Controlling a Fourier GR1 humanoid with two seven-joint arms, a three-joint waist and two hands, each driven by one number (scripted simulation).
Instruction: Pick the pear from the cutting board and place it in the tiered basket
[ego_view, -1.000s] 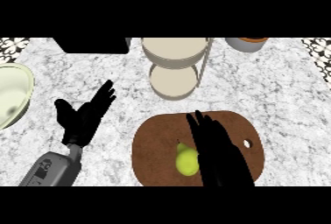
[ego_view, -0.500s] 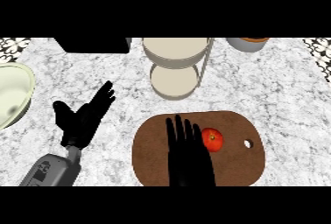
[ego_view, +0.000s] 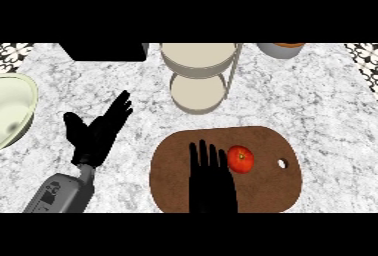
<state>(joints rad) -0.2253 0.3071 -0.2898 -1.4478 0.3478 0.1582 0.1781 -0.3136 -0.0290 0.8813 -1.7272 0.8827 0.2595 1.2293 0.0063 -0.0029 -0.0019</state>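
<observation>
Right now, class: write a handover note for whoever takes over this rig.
Left hand: open, resting over the counter at the left.
Right hand: open, fingers straight, flat over the cutting board.
Pear: not visible; it may lie under that hand. A red fruit lies on the board beside the fingers.
Tiered basket: beyond the board, no pear in it.
Done: nothing yet. Left: grasp, carry, place.

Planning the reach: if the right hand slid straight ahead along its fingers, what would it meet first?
Probably bare brown wooden cutting board, then its far edge; the right hand points up the view, and the round red fruit sits just beside that line. Depth is unclear.
</observation>
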